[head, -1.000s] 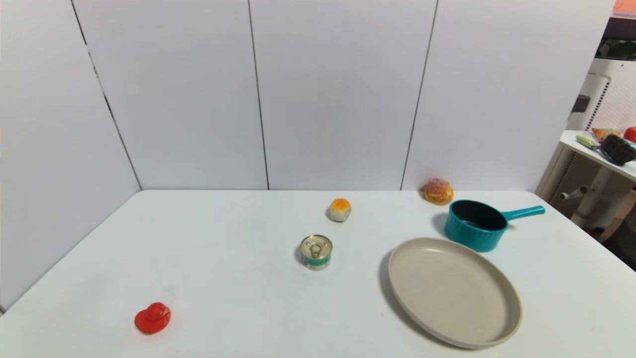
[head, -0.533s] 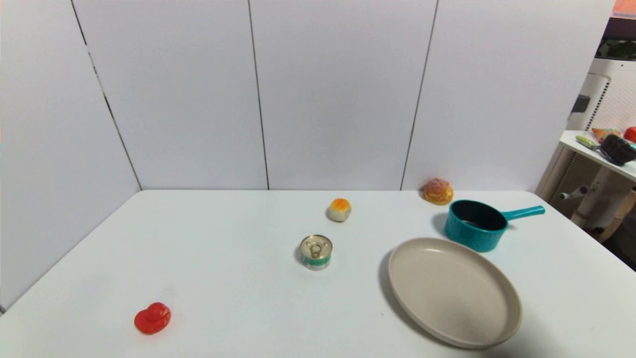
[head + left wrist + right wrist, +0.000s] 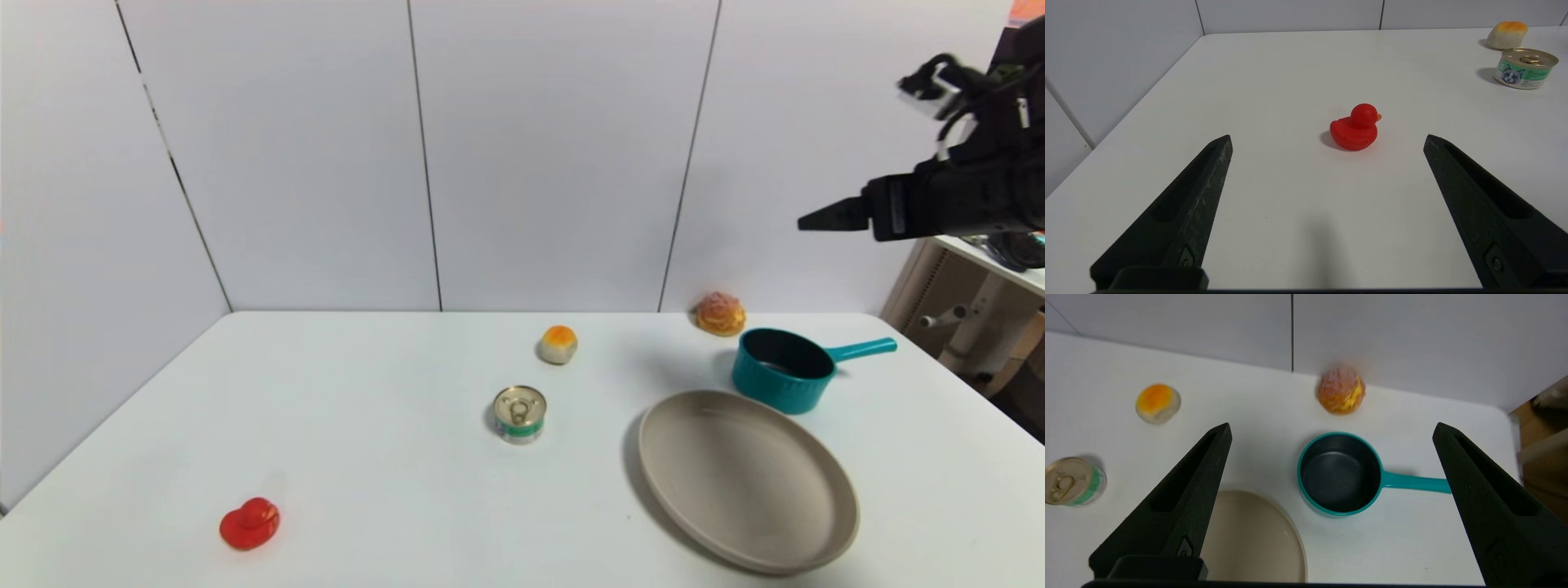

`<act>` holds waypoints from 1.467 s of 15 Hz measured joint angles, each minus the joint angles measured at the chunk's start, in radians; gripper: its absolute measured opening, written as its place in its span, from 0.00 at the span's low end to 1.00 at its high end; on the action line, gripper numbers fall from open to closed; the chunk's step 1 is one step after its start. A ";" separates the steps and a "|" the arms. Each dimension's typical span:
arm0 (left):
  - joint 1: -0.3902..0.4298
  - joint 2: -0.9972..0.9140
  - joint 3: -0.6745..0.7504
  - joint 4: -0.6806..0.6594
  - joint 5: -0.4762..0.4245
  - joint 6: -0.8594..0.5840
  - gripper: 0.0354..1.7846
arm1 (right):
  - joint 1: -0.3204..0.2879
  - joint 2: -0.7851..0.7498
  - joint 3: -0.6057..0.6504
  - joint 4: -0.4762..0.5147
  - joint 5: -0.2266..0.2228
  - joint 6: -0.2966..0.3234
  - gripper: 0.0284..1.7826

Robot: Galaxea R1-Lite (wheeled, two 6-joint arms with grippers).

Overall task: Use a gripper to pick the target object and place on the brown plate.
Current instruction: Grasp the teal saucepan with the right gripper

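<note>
The teal saucepan (image 3: 782,369) stands upright at the table's back right, handle pointing right, just behind the beige-tan plate (image 3: 747,478). My right gripper (image 3: 816,222) hangs high above the table's right side, well above the saucepan. In the right wrist view the gripper (image 3: 1331,426) is open and empty, with the saucepan (image 3: 1340,474) far below between its fingers and the plate (image 3: 1249,539) beside it. My left gripper (image 3: 1327,136) is open and empty, low over the table's front left; it does not show in the head view.
A red rubber duck (image 3: 250,523) sits front left, also in the left wrist view (image 3: 1355,127). A silver tin can (image 3: 519,414) stands mid-table. An orange-topped bun (image 3: 558,344) and a cream puff (image 3: 719,314) lie near the back wall. A side table (image 3: 984,253) stands right.
My right arm has come into the head view at the upper right, high over the table. The objects on the table have not moved.
</note>
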 joint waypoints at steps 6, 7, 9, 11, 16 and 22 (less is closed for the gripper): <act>0.000 0.000 0.000 0.000 0.000 0.000 0.94 | 0.000 0.380 -0.278 0.381 0.000 -0.001 0.95; 0.000 0.000 0.000 0.000 0.000 0.000 0.94 | 0.000 0.415 -0.302 0.417 0.001 -0.001 0.95; 0.000 0.000 0.000 0.000 0.000 0.000 0.94 | 0.004 0.479 -0.345 0.435 0.002 0.000 0.95; 0.000 0.000 0.000 0.000 0.000 0.000 0.94 | 0.011 0.532 -0.376 0.437 0.003 0.001 0.95; 0.000 0.000 0.001 0.000 0.000 0.000 0.94 | 0.041 0.626 -0.409 0.436 0.001 0.001 0.95; 0.000 0.000 0.000 0.000 0.000 0.000 0.94 | 0.037 0.682 -0.438 0.437 -0.002 -0.006 0.74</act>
